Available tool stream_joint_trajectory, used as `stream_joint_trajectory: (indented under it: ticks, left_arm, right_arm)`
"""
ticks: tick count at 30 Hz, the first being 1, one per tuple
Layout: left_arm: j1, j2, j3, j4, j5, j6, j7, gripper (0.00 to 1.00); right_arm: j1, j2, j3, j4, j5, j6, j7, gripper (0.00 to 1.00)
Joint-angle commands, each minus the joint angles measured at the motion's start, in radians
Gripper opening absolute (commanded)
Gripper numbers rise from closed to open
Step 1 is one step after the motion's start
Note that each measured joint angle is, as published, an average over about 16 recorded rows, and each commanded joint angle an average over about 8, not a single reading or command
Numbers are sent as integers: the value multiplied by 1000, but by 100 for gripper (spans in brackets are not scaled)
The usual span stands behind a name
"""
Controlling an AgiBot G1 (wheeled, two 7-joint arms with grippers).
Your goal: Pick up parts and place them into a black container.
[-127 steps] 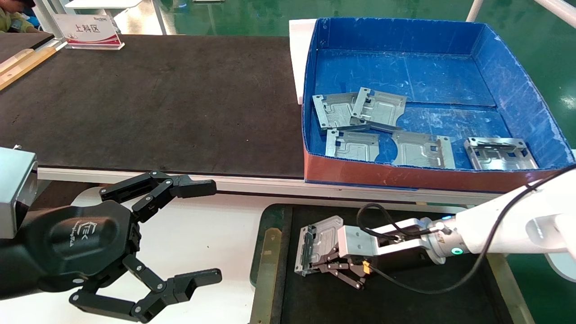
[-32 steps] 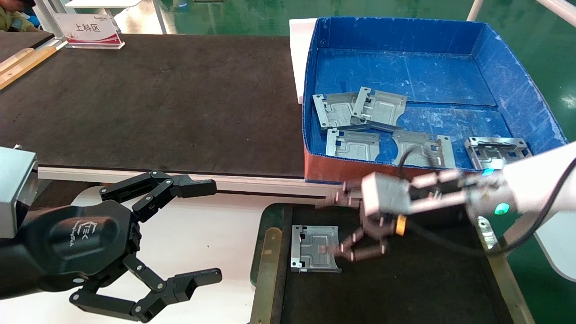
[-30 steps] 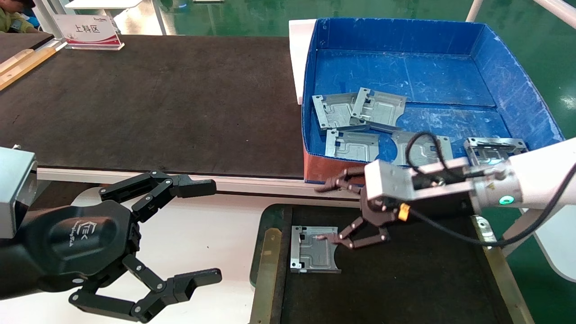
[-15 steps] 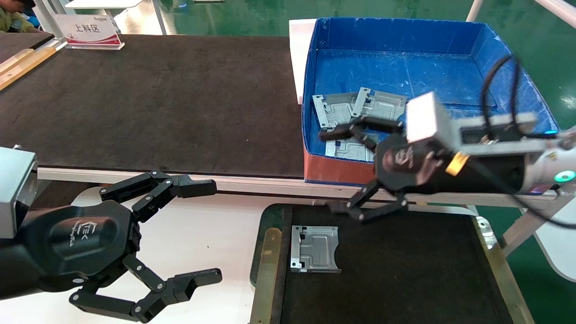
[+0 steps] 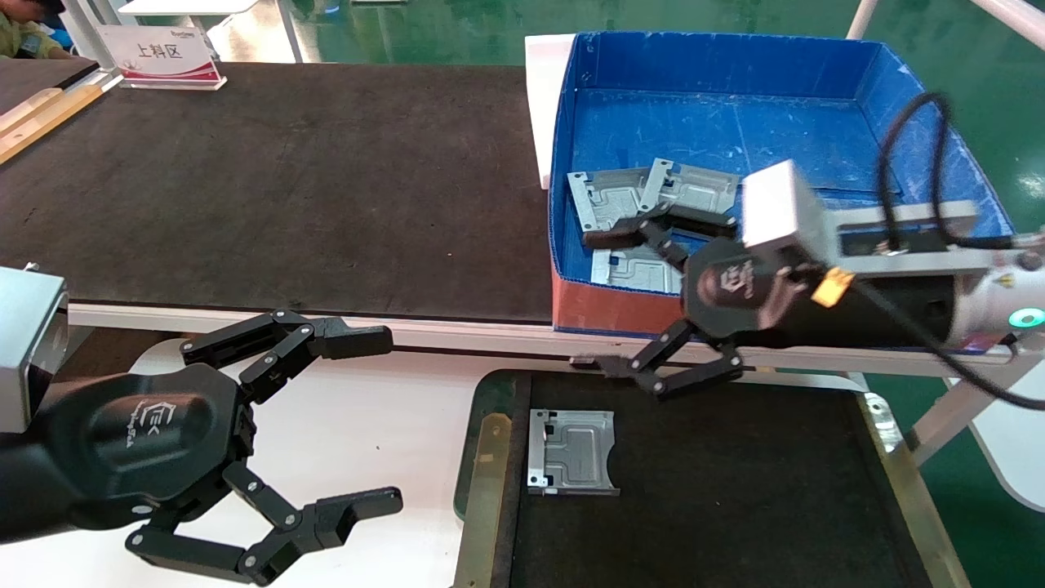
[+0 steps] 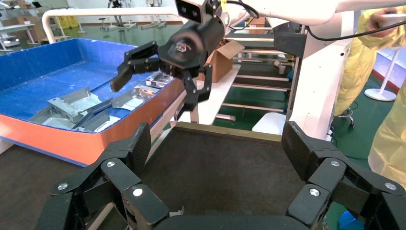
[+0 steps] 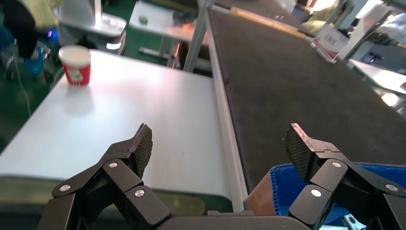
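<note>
One silver-grey part (image 5: 571,452) lies flat on the black container (image 5: 735,498), near its brass strip (image 5: 488,465). Several more parts (image 5: 608,200) lie in the blue box (image 5: 735,122); some are hidden behind my right arm. My right gripper (image 5: 593,300) is open and empty. It hovers over the box's red-brown front edge, above and apart from the container. In the right wrist view only its right jaw is over the box. My left gripper (image 5: 380,416) is open and empty, parked at the near left. Its wrist view shows the container floor (image 6: 225,167) and the right gripper (image 6: 155,91).
A long black mat-covered table (image 5: 286,188) runs across the back, with a sign (image 5: 159,55) at its far left. A white table (image 5: 384,408) lies between my left gripper and the container. A red and white cup (image 7: 75,64) stands on it.
My right gripper let go of the part in the container, opened, and rose back toward the blue box's front edge. The part now lies flat. The left arm has not moved.
</note>
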Motion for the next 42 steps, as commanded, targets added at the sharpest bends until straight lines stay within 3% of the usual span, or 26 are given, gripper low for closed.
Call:
stream_joint_trajectory:
  ticks: [1, 42]
  left_arm:
    - [0, 0, 0, 0, 0, 0, 0, 100]
    - [0, 0, 0, 0, 0, 0, 0, 100]
  right_arm:
    - [-8, 3, 6, 9, 1, 1, 5, 100]
    - [-420, 206, 346, 523, 122, 70, 333, 100]
